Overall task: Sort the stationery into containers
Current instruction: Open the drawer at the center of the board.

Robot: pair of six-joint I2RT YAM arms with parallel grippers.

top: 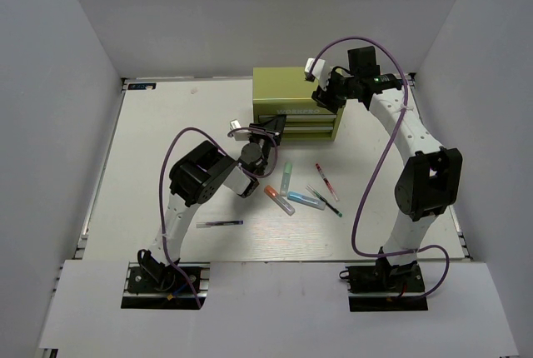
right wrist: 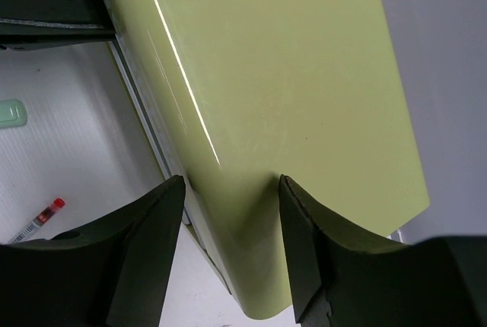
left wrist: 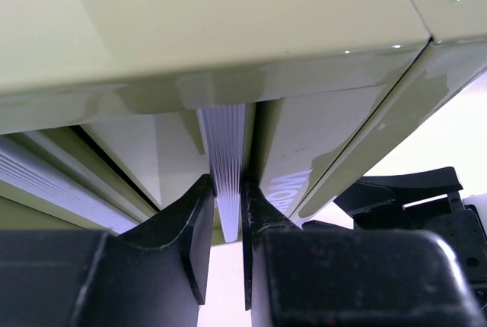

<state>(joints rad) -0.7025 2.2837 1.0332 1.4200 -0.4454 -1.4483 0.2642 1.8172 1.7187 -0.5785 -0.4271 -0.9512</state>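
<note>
Tightly, left hand (left wrist: 227, 198) around drawer handle (left wrist: 225, 137).

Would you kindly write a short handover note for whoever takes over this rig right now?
Left gripper: shut on the ribbed drawer handle of the chest.
Right gripper: part shut around the chest's top front edge near its right end.
On the table before the chest: teal-capped marker, orange-capped marker, blue-capped marker, red pen, green pen. The dark-blue pen lies apart, by the left arm.
Done: nothing sorted.
Left: pull the drawer, load all six.
</note>
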